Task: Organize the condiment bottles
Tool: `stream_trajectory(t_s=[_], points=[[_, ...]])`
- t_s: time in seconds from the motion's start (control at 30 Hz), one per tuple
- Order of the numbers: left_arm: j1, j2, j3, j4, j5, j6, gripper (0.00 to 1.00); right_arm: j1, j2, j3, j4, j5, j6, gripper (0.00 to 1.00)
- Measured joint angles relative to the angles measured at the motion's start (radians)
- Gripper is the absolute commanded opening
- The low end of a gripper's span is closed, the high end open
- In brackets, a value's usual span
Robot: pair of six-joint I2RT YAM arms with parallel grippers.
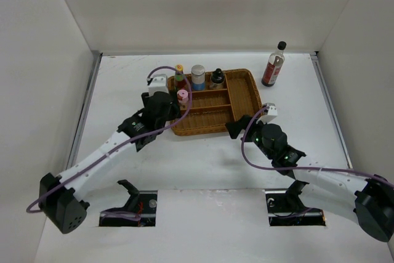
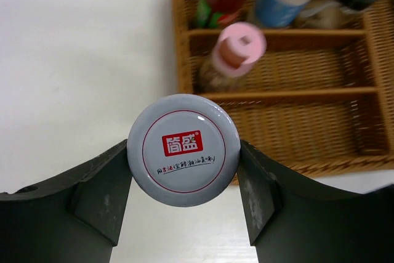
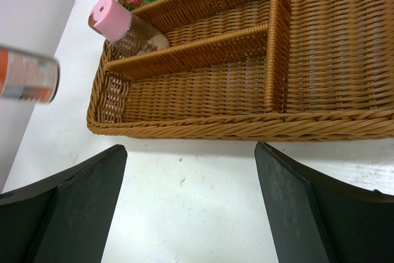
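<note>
1. The left claw (image 2: 183, 173) is clamped on the white-lidded jar (image 2: 183, 150), holding it over the bench (image 2: 74, 60) just beside the wicker tray's (image 2: 308, 121) near-left corner.
2. The right claw (image 3: 189, 155) gapes wide, holding nothing, at the tray's front rim.
3. The yellow-capped bottle (image 1: 179, 77), silver-lidded jar (image 1: 197, 78) and black-capped bottle (image 1: 217, 79) stand along the tray's far slot. The pink-lidded jar (image 1: 182, 96) is in the middle slot.
4. The tall dark-sauce bottle (image 1: 273, 66) stands upright on the bench, right of the tray and apart from it.
</note>
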State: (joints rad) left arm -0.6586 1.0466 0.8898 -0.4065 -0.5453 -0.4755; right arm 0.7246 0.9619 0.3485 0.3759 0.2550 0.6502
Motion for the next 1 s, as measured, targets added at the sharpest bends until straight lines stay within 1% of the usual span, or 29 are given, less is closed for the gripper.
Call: stream_trajectory(t_s=[0.17,0.3,0.4,0.5,0.6,0.67,0.73,0.77,0.8,0.87,0.9,0.93,1.0], points=[[-0.060,0.181,0.048,0.123,0.018,0.026,0.28,-0.004,0.000,0.000,0.000,0.000,0.000,0.92],[-0.065,0.287,0.048,0.143,0.040,0.043,0.29,-0.005,-0.001,0.000,0.000,0.000,0.000,0.92],[-0.062,0.336,0.048,0.161,0.053,0.051,0.29,-0.005,-0.001,0.000,0.000,0.000,0.000,0.92],[-0.057,0.367,0.039,0.194,0.064,0.056,0.33,-0.005,-0.001,0.000,0.000,0.000,0.000,0.92],[-0.055,0.388,0.008,0.233,0.071,0.057,0.43,-0.006,0.000,0.000,0.000,0.001,0.000,0.91],[-0.055,0.399,-0.024,0.259,0.077,0.057,0.46,-0.006,-0.003,-0.005,0.004,0.006,0.000,0.89],[-0.055,0.399,-0.046,0.302,0.071,0.057,0.52,-0.006,-0.029,-0.021,0.007,0.016,-0.001,0.80],[-0.055,0.397,-0.053,0.317,0.069,0.056,0.58,-0.006,-0.048,-0.029,0.007,0.021,-0.004,0.73],[-0.055,0.397,-0.061,0.333,0.069,0.054,0.66,-0.008,-0.068,-0.032,0.005,0.026,-0.006,0.63],[-0.056,0.393,-0.076,0.358,0.072,0.049,0.83,-0.012,-0.097,-0.029,0.005,0.030,-0.013,0.37],[-0.056,0.389,-0.085,0.367,0.076,0.046,0.90,-0.013,-0.105,-0.024,0.000,0.034,-0.014,0.28],[-0.057,0.380,-0.095,0.372,0.082,0.042,1.00,-0.016,-0.107,-0.014,-0.010,0.037,-0.013,0.23],[-0.058,0.338,-0.123,0.377,0.092,0.037,1.00,-0.017,-0.098,0.026,-0.040,0.040,-0.010,0.20]])
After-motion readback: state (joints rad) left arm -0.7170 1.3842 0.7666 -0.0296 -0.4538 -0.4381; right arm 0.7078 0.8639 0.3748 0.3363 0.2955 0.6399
